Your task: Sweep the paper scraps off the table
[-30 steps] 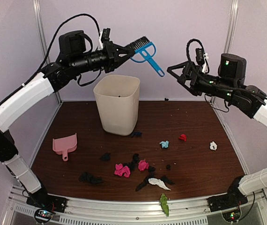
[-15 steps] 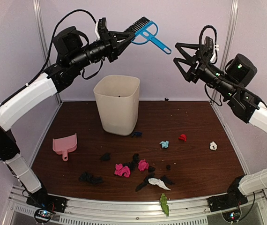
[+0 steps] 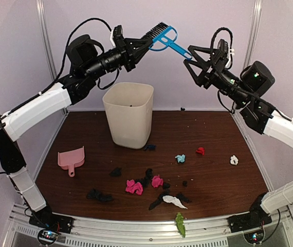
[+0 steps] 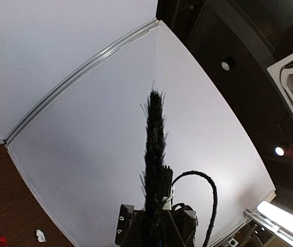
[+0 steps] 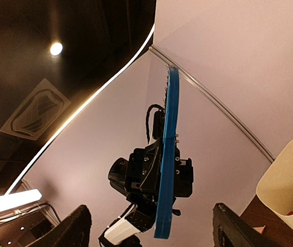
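Note:
Paper scraps lie on the brown table (image 3: 216,128): pink wads (image 3: 134,187), black ones (image 3: 99,195), a white one (image 3: 175,201), a green one (image 3: 180,224) on the front rail, light blue (image 3: 180,158), red (image 3: 200,151) and white (image 3: 234,160). My left gripper (image 3: 140,46) is shut on the bristle end of the blue hand brush (image 3: 164,41), held high above the bin. My right gripper (image 3: 189,56) is open, and the brush's handle tip lies between its fingers. In the right wrist view the blue handle (image 5: 168,154) runs edge-on between my open fingers (image 5: 77,226).
A cream waste bin (image 3: 128,114) stands at the table's back centre-left, with some scraps inside. A pink dustpan (image 3: 71,158) lies at the left. A silver rail (image 3: 136,229) runs along the front edge. Walls close in the back and sides.
My left arm has lifted the brush higher and turned its handle to the right. My right gripper has risen until its open fingers bracket the handle tip.

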Robot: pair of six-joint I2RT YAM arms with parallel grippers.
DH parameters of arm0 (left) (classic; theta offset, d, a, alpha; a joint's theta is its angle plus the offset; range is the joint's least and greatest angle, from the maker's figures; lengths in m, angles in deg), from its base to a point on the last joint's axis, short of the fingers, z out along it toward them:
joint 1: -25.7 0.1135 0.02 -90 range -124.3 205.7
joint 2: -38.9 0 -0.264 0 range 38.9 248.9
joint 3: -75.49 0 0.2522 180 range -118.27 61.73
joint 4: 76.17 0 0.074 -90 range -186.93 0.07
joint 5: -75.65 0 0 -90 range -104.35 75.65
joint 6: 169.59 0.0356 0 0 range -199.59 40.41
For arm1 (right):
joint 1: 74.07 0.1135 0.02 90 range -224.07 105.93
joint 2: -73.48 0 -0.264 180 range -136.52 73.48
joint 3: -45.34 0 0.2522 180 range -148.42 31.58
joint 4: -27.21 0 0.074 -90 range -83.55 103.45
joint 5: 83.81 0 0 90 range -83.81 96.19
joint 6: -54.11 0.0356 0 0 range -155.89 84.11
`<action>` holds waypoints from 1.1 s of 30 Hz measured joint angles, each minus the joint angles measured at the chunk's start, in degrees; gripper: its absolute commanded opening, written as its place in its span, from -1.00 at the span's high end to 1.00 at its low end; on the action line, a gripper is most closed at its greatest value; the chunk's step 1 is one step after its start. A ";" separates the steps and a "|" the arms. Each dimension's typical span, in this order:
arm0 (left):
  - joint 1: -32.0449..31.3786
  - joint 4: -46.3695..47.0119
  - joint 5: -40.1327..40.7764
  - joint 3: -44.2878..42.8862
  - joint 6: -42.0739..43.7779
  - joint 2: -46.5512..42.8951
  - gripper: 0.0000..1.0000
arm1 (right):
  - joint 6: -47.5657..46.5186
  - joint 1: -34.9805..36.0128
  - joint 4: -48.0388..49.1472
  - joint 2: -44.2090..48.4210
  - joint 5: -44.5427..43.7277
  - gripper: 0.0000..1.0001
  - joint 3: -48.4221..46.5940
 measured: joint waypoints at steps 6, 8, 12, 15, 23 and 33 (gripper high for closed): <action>-0.55 0.00 -0.76 0.00 -0.35 1.07 1.00 | -0.13 -0.07 0.17 -0.70 0.96 -0.21 -0.57; -0.85 0.02 -0.79 0.00 -0.33 1.29 1.00 | -0.33 -0.07 -0.70 -1.11 1.01 -0.16 -1.42; -1.31 -0.02 -0.79 -0.04 -0.17 1.66 1.00 | -0.81 -0.09 -2.40 -1.81 0.98 -0.08 -3.02; -1.64 -0.33 -0.85 -0.63 0.37 2.32 1.00 | -1.33 -0.17 -3.76 -1.90 0.96 0.00 -3.69; -2.03 -1.42 -0.87 -0.90 1.53 2.80 1.00 | -1.68 -0.24 -6.08 -2.29 0.74 0.15 -4.37; -2.69 -2.16 -0.87 -0.94 3.30 2.80 1.00 | -1.73 -0.24 -7.87 -2.34 0.02 0.28 -4.85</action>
